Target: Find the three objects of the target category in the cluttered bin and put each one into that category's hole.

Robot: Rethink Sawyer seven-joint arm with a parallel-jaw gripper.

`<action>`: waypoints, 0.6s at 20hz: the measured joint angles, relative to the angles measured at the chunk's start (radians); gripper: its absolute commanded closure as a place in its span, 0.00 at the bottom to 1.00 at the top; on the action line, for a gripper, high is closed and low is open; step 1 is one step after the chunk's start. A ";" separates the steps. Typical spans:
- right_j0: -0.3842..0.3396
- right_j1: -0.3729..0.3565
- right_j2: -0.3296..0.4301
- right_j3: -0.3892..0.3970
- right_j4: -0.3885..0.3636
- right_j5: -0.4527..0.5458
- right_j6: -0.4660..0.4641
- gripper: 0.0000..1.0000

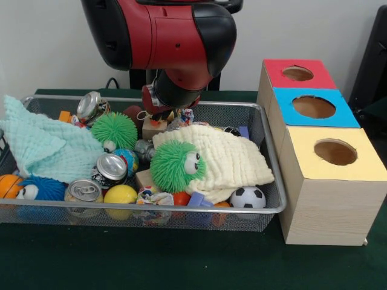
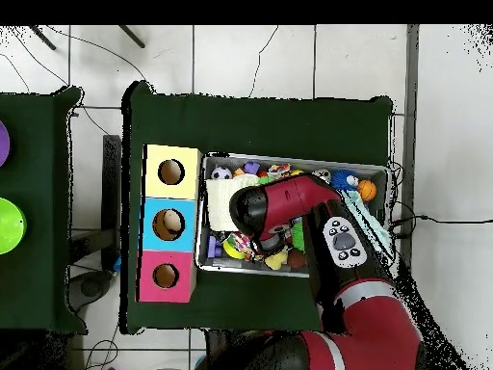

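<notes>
While the red and black arm (image 1: 163, 36) reaches down into the far side of the wire bin (image 1: 266, 151), its gripper (image 1: 158, 113) sits low among the clutter behind the cream cloth (image 1: 233, 160), and whether it is clenched or released cannot be told. A green fuzzy ball (image 1: 175, 166) rests on that cloth, another (image 1: 113, 130) beside the mint cloth (image 1: 42, 145); cans (image 1: 110, 167), a lemon (image 1: 120, 194) and a small football (image 1: 248, 197) lie near the front rim. The box with red (image 1: 297, 73), blue (image 1: 313, 107) and yellow (image 1: 335, 151) holes stands just beside the bin.

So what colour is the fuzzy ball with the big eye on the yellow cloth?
Green; the fuzzy ball shows best in the front view.
</notes>
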 measured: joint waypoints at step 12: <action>0.000 -0.006 0.000 0.001 0.000 0.000 0.000 1.00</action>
